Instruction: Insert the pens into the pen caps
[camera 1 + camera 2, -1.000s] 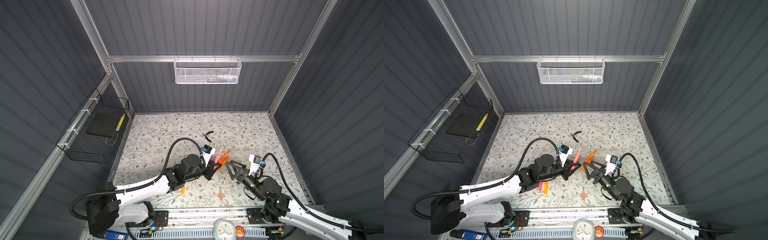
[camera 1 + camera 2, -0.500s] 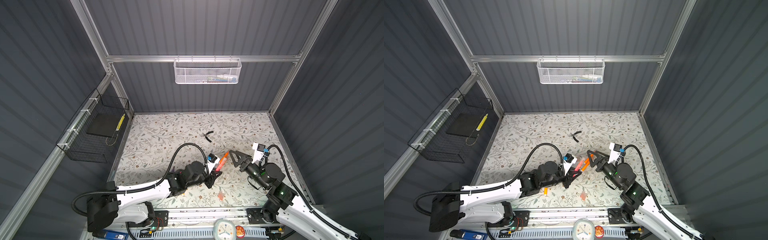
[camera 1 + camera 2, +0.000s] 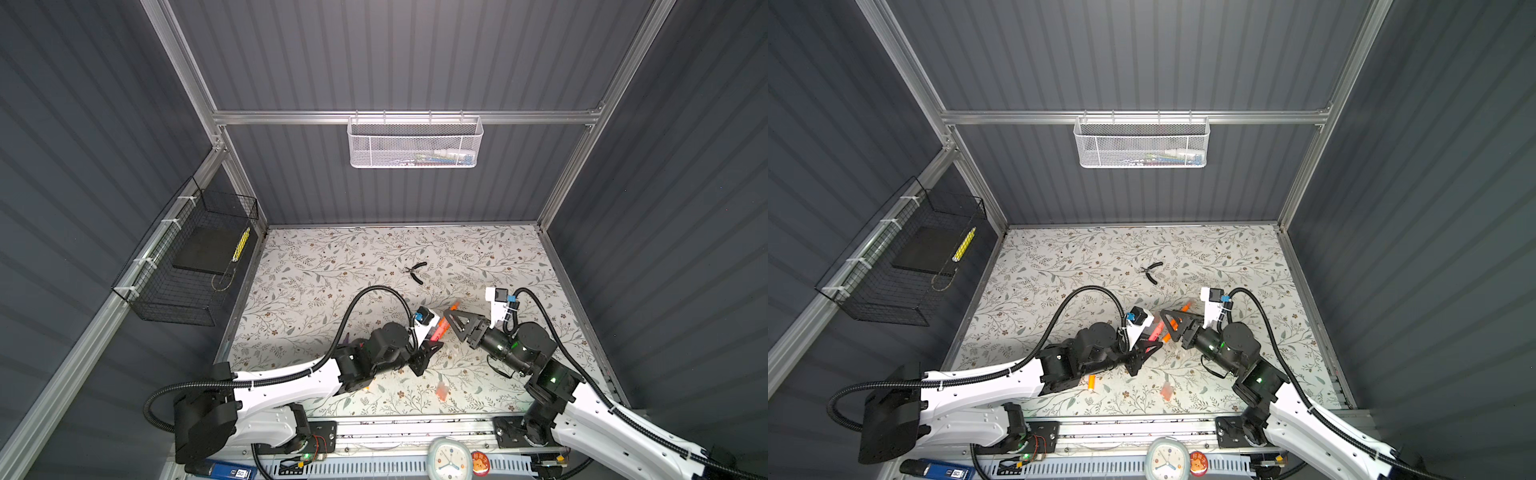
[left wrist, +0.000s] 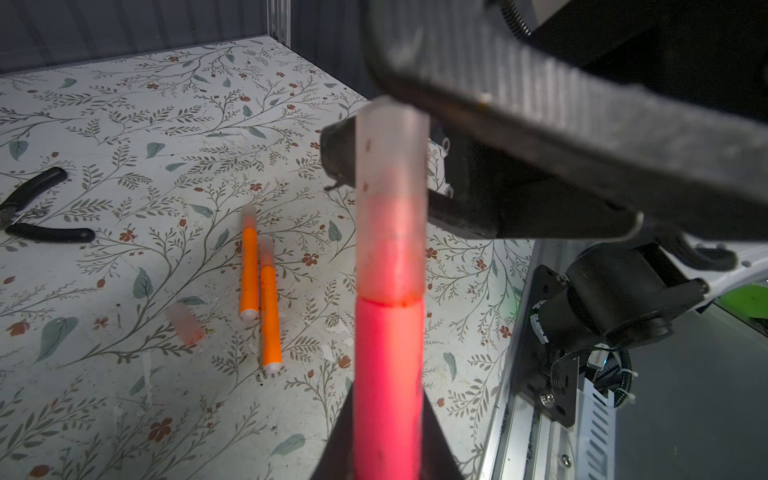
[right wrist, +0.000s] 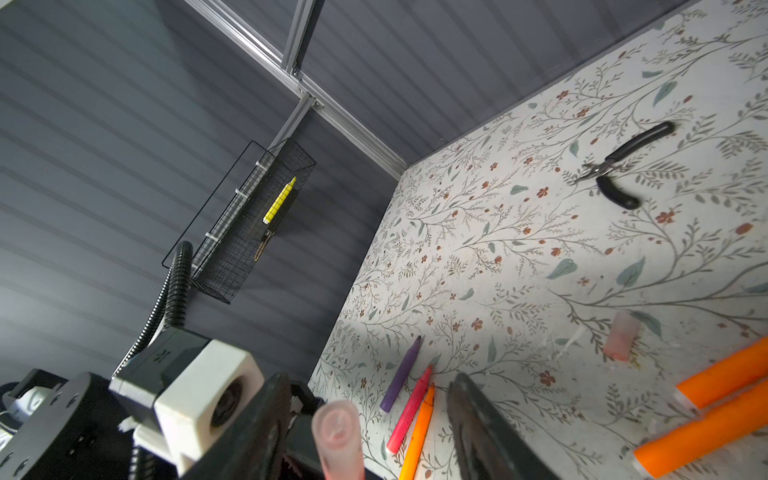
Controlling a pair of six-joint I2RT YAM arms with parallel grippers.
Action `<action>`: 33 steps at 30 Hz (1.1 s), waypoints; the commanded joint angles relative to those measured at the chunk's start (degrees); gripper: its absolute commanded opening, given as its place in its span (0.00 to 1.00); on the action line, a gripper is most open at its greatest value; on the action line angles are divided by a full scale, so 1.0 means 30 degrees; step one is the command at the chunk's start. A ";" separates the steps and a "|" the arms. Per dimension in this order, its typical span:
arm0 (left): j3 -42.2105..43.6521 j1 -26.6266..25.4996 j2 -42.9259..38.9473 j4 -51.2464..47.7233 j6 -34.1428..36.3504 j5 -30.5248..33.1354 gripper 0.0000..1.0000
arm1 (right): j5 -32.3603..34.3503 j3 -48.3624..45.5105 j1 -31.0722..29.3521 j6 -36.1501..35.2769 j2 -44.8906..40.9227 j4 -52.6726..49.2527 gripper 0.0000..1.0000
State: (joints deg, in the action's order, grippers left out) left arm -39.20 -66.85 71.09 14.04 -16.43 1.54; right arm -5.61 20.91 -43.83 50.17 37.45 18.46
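Well above the front half of the table [image 3: 332, 266], about midway between its side edges, a pink pen [image 4: 388, 345] is pinched low on its barrel by the left pincer [image 4: 388, 432], with a cap [image 4: 390, 187] already over its tip. The right pincer [image 5: 368, 390] is seen spread, one finger to each side of the cap. In the right wrist view one finger lies close to the cap and the other stands apart, and no contact can be made out. The cap's rim appears to sit at a shoulder on the barrel, though whether it is fully home cannot be told.

The step in hand is judged to be the seating of this cap. It would be done well if the cap were gripped squarely at mid-length, lightly enough that the thin tube is not crushed. It should then be pressed straight along the pen's line while the barrel is held firm. A push off that line could tilt the cap or lever the pen out of the left pincer.

Two orange pens [image 4: 249, 270] lie capped side by side on the table, with a loose cap [image 4: 185, 322] beside them. Three bare pens [image 5: 409, 409] wait farther toward the left edge.
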 commanded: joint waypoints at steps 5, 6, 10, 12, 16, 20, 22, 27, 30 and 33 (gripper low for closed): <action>-0.0212 -0.0100 0.0140 -0.0081 0.0496 0.0044 0.00 | 0.0198 0.0527 -0.0475 -0.0464 0.1061 0.0958 0.58; -0.0221 -0.0085 0.0123 -0.0103 0.0486 0.0043 0.00 | 0.0227 0.0573 -0.0519 -0.0494 0.1162 0.0994 0.58; -0.0187 -0.0100 0.0144 -0.0111 0.0505 0.0043 0.00 | 0.0385 0.0700 -0.0739 -0.0582 0.1540 0.1140 0.53; -0.0165 -0.0100 0.0112 -0.0111 0.0504 0.0043 0.00 | 0.0448 0.0714 -0.0799 -0.0589 0.1688 0.1215 0.52; -0.0150 -0.0096 0.0063 -0.0111 0.0509 0.0043 0.00 | 0.0463 0.0750 -0.0857 -0.0555 0.1784 0.1282 0.49; -0.0146 -0.0100 0.0063 -0.0140 0.0501 0.0072 0.00 | 0.0594 0.0813 -0.0887 -0.0609 0.1670 0.1269 0.49; -0.0100 -0.0100 0.0116 -0.0140 0.0496 0.0101 0.00 | 0.0710 0.0845 -0.0898 -0.0669 0.1562 0.1228 0.50; -0.0090 -0.0100 0.0151 -0.0111 0.0488 0.0101 0.00 | 0.0818 0.1012 -0.0890 -0.0757 0.1374 0.1201 0.51; -0.0081 -0.0100 0.0152 -0.0140 0.0493 0.0120 0.00 | 0.0704 0.1101 -0.0887 -0.0758 0.1366 0.1194 0.50; -0.0058 -0.0099 0.0123 -0.0173 0.0487 0.0189 0.00 | 0.0655 0.1116 -0.0888 -0.0672 0.1373 0.1198 0.46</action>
State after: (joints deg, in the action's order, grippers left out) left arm -39.20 -66.83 71.16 14.04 -16.03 1.56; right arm -3.88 22.70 -46.22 48.82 42.02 21.26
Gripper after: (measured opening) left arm 0.167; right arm 0.470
